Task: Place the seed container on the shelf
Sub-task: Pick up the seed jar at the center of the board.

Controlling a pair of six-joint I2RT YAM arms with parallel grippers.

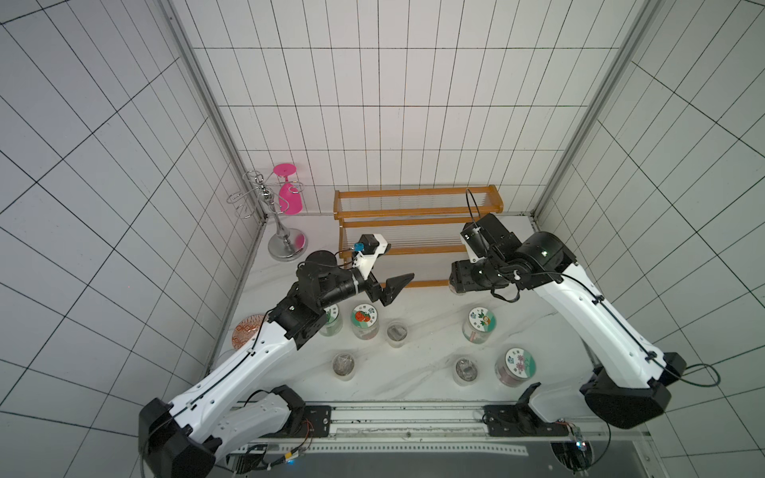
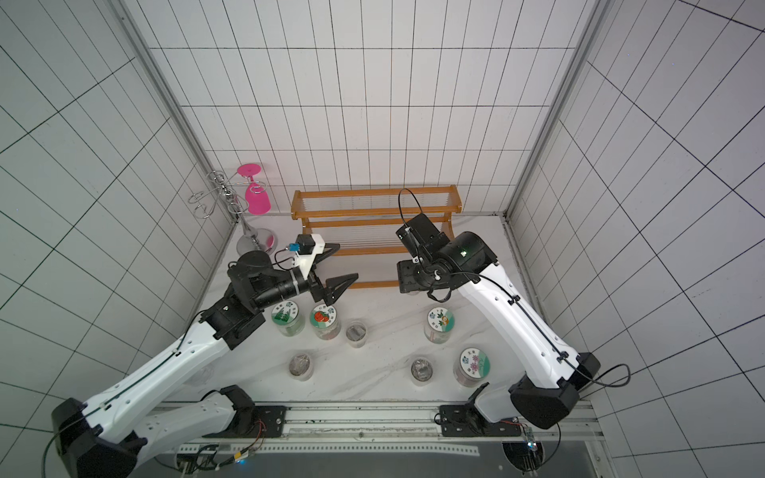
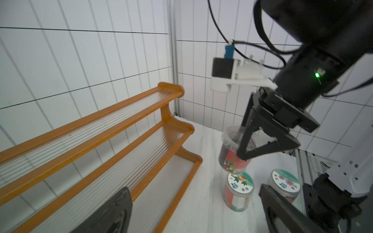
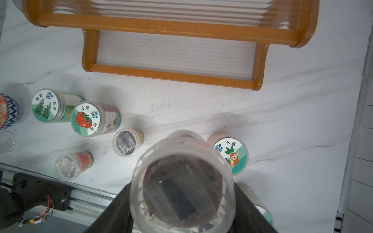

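Right gripper point(image 4: 182, 209) part-closed, clamped on jar point(image 3: 228, 161). Jar upright, held above table point(image 1: 432, 331). Shelf point(image 1: 418, 192) at 11 o'clock from jar in top view, tiers running 9-to-3. Right arm nearer. Left gripper point(image 1: 399, 261) wide open, empty.

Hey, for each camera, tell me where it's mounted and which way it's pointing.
Top views: high above the base rail, looking down on table, shelf, left arm, right arm.
Left wrist: faces the shelf and the right gripper holding the seed container; own left gripper shows, open.
Right wrist: looks down past the seed container at the table; own fingers flank it.
Shared: both wrist views show the radish-lid jar.
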